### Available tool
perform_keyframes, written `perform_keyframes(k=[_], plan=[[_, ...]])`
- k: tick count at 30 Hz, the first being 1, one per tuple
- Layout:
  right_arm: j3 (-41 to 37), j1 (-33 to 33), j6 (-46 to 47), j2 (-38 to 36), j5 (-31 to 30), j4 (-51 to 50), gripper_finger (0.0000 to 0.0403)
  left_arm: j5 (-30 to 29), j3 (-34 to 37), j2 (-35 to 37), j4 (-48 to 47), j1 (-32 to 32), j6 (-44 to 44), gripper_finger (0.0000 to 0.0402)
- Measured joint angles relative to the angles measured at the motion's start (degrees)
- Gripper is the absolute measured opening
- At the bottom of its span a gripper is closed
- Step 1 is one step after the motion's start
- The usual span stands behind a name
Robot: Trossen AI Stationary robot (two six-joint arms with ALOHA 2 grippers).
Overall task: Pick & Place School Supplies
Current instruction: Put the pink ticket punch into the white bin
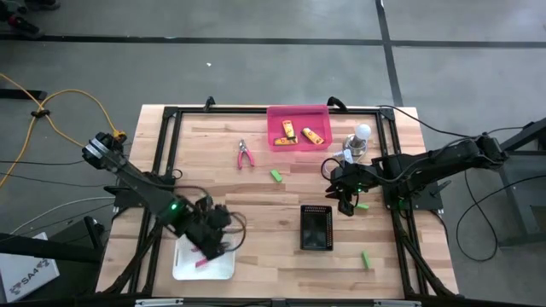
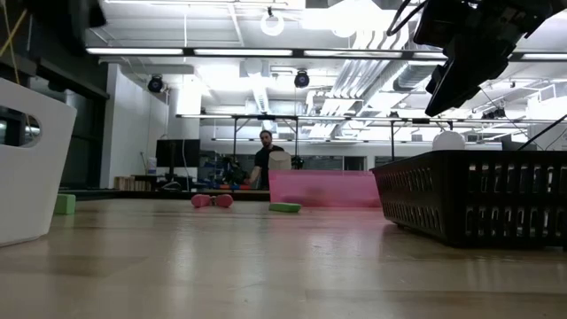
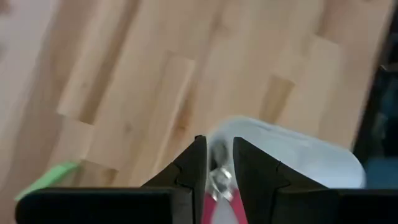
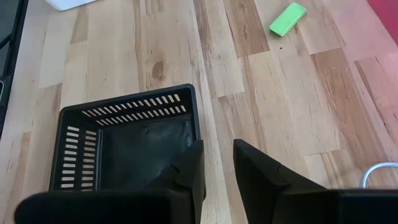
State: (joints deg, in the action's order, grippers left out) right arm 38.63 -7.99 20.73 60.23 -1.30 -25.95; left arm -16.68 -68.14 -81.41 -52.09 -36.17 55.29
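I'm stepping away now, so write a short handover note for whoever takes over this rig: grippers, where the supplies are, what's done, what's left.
Left gripper: shut on pink pliers, over the white bin.
Right gripper: empty, jaws slightly apart, between the black basket and the pink tray.
Done: three orange pieces lie in the pink tray.
Left: release the held pliers. Loose on the table: second pliers and three green blocks.
Black basket looks empty.

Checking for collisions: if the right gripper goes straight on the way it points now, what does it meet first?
Probably the black basket: the right gripper points at its near corner. Depth is unclear, so it could meet the table just beside it.
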Motion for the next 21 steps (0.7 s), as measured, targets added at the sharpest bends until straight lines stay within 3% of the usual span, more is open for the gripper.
perform_keyframes(k=[7,21], plan=[[0.0,0.0,0.0,0.0,0.0,0.0,0.0074,-0.9,0.0,0.0,-4.3,8.0,0.0,0.0076],[0.0,0.0,0.0,0.0,0.0,0.1,0.0074,-3.0,0.0,0.0,-4.3,21.4,-1.9,0.0076]])
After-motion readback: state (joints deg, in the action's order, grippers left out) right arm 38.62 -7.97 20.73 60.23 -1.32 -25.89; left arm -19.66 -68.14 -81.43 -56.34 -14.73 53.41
